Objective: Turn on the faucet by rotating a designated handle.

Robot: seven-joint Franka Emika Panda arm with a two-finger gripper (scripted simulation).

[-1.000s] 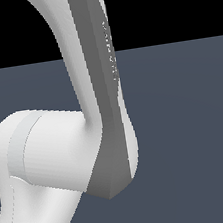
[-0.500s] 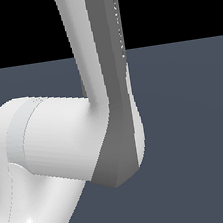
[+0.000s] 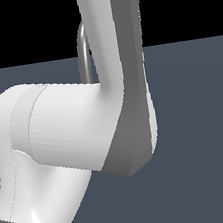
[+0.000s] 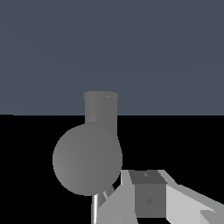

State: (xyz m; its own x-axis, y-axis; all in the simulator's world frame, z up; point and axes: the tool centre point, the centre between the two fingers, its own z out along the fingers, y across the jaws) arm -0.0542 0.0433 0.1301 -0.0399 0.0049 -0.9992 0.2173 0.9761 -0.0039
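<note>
The robot arm (image 3: 61, 136) is showing a smooth white shell with a soft sheen, like moulded plastic; a bright highlight is sitting on its lower rounded joint. A darker grey panel (image 3: 134, 130) along one side is reading as matt. The faucet (image 3: 83, 52), visible as a thin arched tube behind the arm, is appearing as shiny grey metal with a bright reflection. In the wrist view, the faucet's rounded grey body (image 4: 87, 159), just beside the gripper (image 4: 144, 199), is looking matt and smooth. The gripper's faceted surfaces are looking pale grey and matt. The floor (image 3: 201, 120) is presenting a flat, matt blue-grey finish.
</note>
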